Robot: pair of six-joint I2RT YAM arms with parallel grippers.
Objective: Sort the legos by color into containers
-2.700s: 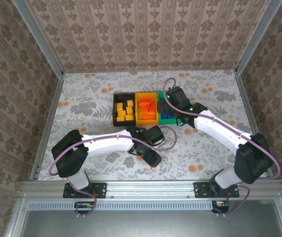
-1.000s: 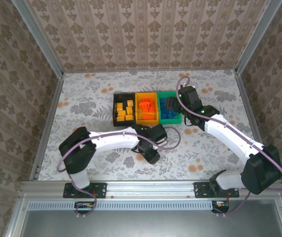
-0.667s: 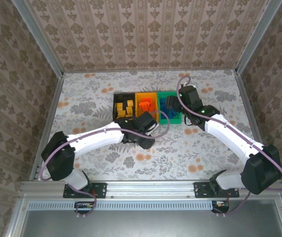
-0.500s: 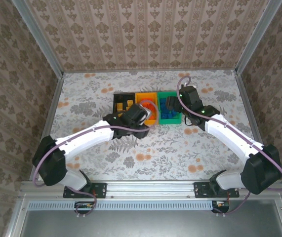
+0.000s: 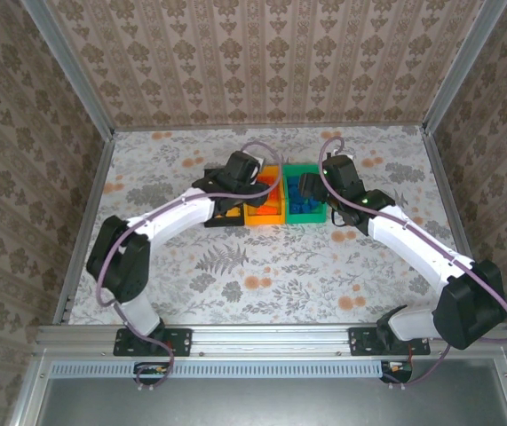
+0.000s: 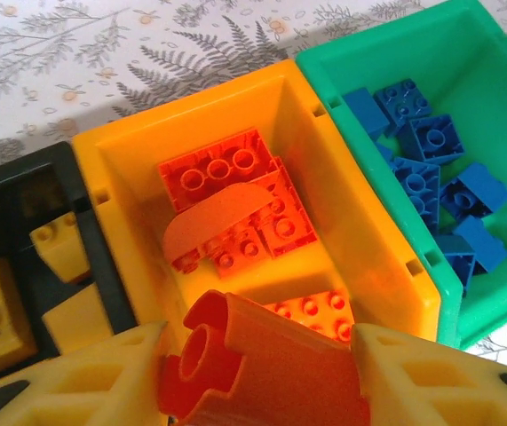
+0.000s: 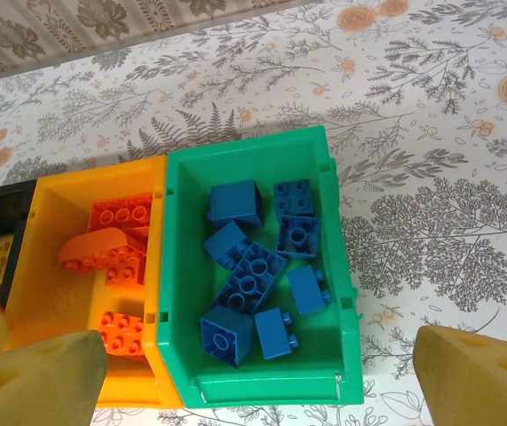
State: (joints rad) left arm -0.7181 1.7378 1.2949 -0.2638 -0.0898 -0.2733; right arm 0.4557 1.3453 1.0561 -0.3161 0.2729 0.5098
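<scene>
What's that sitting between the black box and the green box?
The yellow-orange bin, joined to both and holding red-orange bricks. The left wrist view shows it with the black bin on one side and the green bin on the other.

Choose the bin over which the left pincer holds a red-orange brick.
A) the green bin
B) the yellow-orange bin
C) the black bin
B: in the left wrist view the left pincer grips the red-orange brick over the yellow-orange bin, where other red-orange bricks already lie.
</scene>
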